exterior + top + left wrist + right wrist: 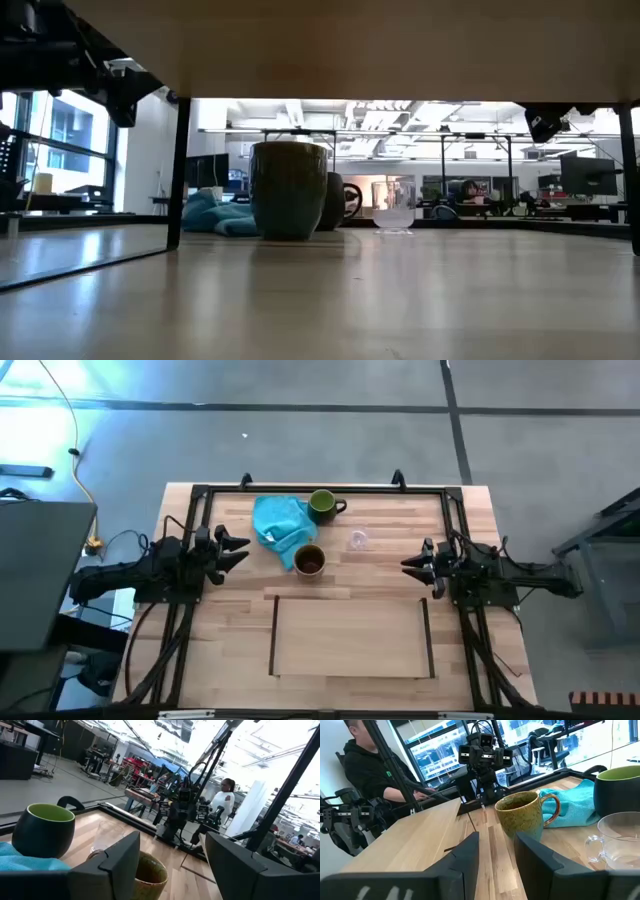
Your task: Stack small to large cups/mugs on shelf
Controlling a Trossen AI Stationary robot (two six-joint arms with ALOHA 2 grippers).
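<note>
Mugs and glass sit loose on the table, none on the shelf (350, 635) yet, so the stacking looks unstarted. Both arms hang at the table's sides, holding nothing, likely waiting to begin. The left gripper (236, 549) has its fingers about half open; ahead of those fingers lie the cloth (280, 526) and the brown mug (310, 560), the latter nearest, with the green mug (322, 505) farther off past the cloth. The right gripper (417, 562) has its fingers part open with a narrower gap; the glass (358, 540) stands ahead of them and a little to one side, the brown mug beyond it. The shelf stands raised beside both sets of fingers, toward the table's front edge, bare, its dark rails along the short ends.

The table (470, 520) is pale striped planks in a black frame. Beyond it the wrist views show an open workshop with desks, other rigs and windows, and a person (370, 770) seated at one side.
</note>
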